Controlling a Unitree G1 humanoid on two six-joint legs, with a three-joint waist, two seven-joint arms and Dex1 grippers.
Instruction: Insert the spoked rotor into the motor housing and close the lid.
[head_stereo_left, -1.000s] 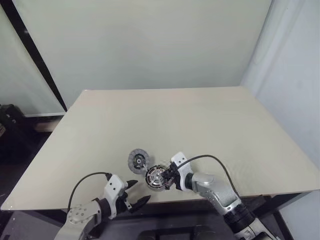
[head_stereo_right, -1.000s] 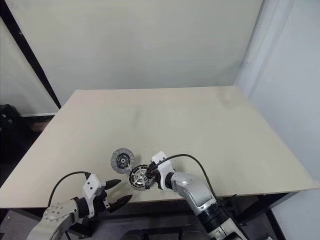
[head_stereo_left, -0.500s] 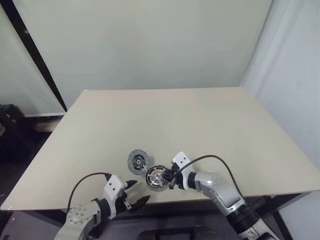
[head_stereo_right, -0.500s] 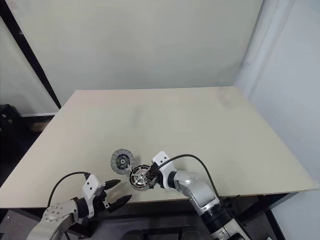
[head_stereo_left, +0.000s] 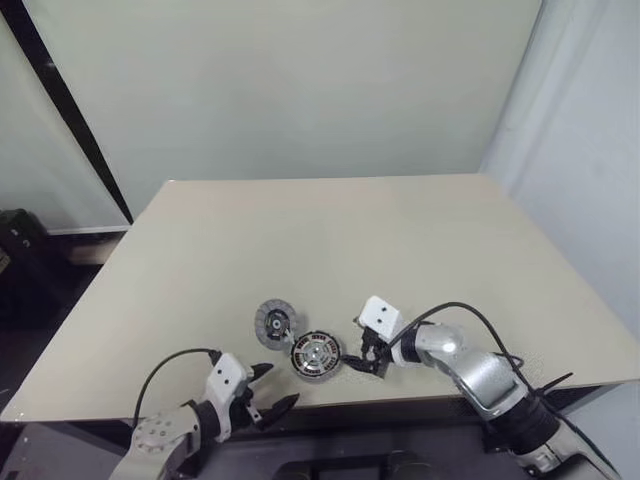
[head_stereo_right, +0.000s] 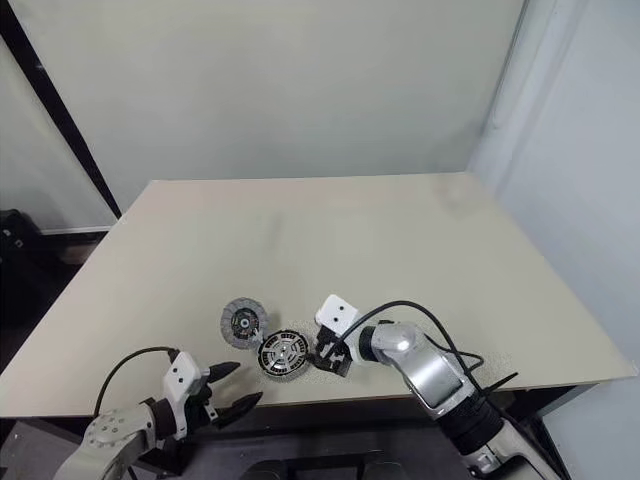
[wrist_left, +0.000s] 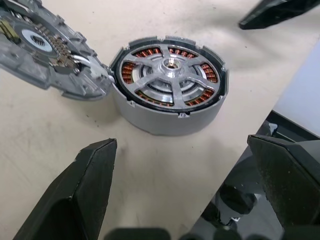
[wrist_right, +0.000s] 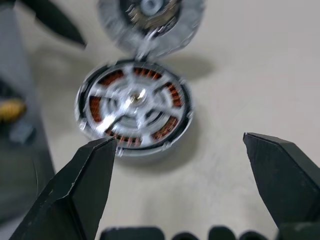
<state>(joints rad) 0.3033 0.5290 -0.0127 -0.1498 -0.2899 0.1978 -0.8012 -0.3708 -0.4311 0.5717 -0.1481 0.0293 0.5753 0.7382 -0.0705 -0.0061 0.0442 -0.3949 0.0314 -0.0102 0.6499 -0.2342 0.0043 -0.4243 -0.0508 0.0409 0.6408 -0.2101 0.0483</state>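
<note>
**Rotor seated, lid waiting**

The spoked rotor sits inside the motor housing near the table front edge, copper windings showing between its spokes. The lid lies touching the housing's rim, handy for closing. The right gripper hangs just beside the housing, fingers spread and empty; the left gripper waits, also wide apart, holding nothing.

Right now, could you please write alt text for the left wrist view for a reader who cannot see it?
The motor housing sits on the beige table with the spoked rotor seated inside its ring of copper windings. The lid leans against the housing's side, its ribbed inner face up. The left hand hovers open in front of it, empty.
</note>
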